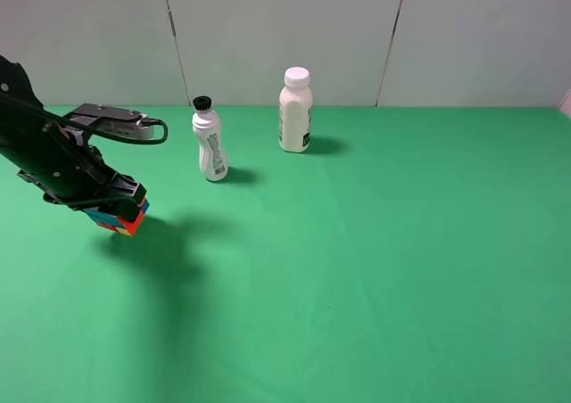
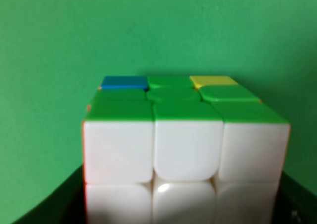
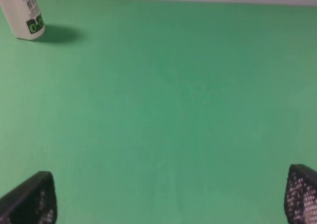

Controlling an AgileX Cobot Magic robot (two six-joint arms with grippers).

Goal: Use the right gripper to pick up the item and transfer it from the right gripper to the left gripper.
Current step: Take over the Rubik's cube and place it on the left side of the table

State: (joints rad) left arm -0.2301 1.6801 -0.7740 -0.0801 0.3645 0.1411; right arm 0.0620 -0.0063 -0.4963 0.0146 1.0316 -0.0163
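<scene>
At the left side of the green table (image 1: 375, 269), the left gripper (image 1: 125, 205) is clenched on the puzzle cube (image 1: 123, 222). The cube is seated between the black jaws at the tip of the left arm. In the exterior high view, red and blue stickers show below the jaws. The cube's shadow falls on the cloth just to its right and near side, so the cube appears to be clear of the surface.

In the left wrist view the cube fills most of the frame. A white face is turned toward the camera. The adjoining face is mostly green, with one blue and one yellow sticker at its far corners. Dark jaw edges flank the cube on both sides.

The right gripper (image 3: 166, 201) shows only in the right wrist view. It is released: its speckled fingertips (image 3: 34, 201) stand wide apart, with bare green cloth between them.

To the far right of the cube, a white bottle with black cap (image 1: 211, 144) stands upright. Farther right and slightly farther back, a wider white bottle with white cap (image 1: 295, 113) also stands upright. Both bottles are apart from each other and from the cube.
</scene>
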